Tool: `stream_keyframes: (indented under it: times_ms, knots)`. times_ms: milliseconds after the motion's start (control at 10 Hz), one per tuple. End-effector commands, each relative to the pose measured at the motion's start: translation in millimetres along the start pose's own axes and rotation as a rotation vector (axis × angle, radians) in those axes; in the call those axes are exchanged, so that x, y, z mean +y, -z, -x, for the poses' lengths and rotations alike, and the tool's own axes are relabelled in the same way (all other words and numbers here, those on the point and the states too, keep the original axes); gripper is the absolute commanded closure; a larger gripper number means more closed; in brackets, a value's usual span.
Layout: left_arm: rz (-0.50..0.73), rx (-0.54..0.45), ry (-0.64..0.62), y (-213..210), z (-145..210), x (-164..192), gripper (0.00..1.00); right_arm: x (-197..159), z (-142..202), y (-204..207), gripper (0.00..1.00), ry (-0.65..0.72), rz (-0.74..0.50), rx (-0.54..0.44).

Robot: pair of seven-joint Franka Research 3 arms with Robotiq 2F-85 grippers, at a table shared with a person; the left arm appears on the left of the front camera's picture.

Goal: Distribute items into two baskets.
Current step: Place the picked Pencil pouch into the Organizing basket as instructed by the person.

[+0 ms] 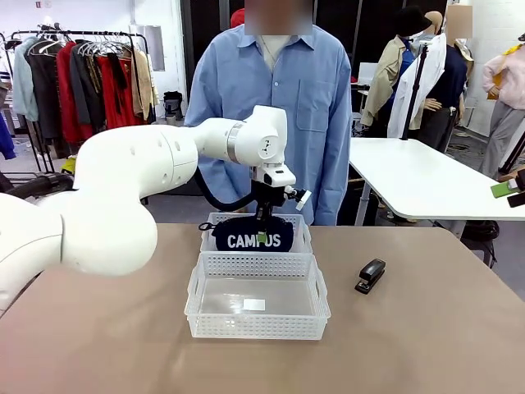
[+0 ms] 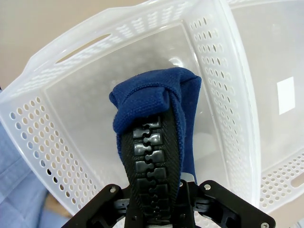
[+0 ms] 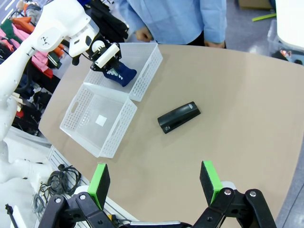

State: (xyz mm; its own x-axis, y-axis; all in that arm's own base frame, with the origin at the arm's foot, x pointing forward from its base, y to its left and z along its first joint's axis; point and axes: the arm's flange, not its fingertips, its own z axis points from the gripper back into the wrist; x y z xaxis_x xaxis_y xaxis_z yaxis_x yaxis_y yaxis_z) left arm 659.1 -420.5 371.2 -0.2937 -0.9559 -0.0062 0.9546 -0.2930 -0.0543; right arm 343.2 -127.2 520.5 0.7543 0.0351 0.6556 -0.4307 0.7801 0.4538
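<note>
**A:** ok, starting from the left: what's the left gripper point(image 1: 262, 233) doing?

**B:** it's clamped on the navy "CAMPUS" pouch point(image 1: 246, 240), pinching the top end by the chunky black zipper point(image 2: 151, 156). The pouch hangs down inside the far basket point(image 1: 302, 236). In the left wrist view its lower end sits over the basket floor, but I can't tell if it's touching.

**A:** and the other basket?

**B:** the near basket point(image 1: 256, 327) sits right in front, its far rim touching the far basket's. There's a small white label point(image 1: 254, 304) on its floor. A person point(image 1: 283, 98) in a blue shirt stands just behind both, at the far side of the tabletop point(image 1: 426, 345).

**A:** stapler?

**B:** the black stapler point(image 1: 371, 276) lies flat on the tabletop to the right of the baskets, apart from them.

**A:** right side?

**B:** the right gripper point(image 3: 155, 183) hovers above the tabletop, green pads spread wide — bare tabletop showing between them, well apart from the stapler.
</note>
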Motion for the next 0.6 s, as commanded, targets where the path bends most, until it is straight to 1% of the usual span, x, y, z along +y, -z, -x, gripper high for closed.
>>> stream_keyframes:
  times_ms: [0, 300, 400, 500]
  knots:
    - [0.008, 0.025, 0.024, -12.0, -5.4, 25.5, 1.0, -1.0, -2.5, 0.4, 0.0, -0.005, -0.026, -0.028]
    - [0.017, 0.021, 0.042, -9.5, -5.9, 25.1, 1.0, -1.0, -2.5, 0.4, 0.0, -0.005, -0.026, -0.028]
    - [0.026, 0.015, 0.044, -8.9, -5.8, 25.0, 0.84, -1.0, -2.5, 0.4, 0.0, -0.005, -0.026, -0.028]
    - [0.028, 0.015, 0.048, -8.4, -5.8, 24.7, 0.64, -1.0, -2.5, 0.4, 0.0, -0.005, -0.026, -0.028]
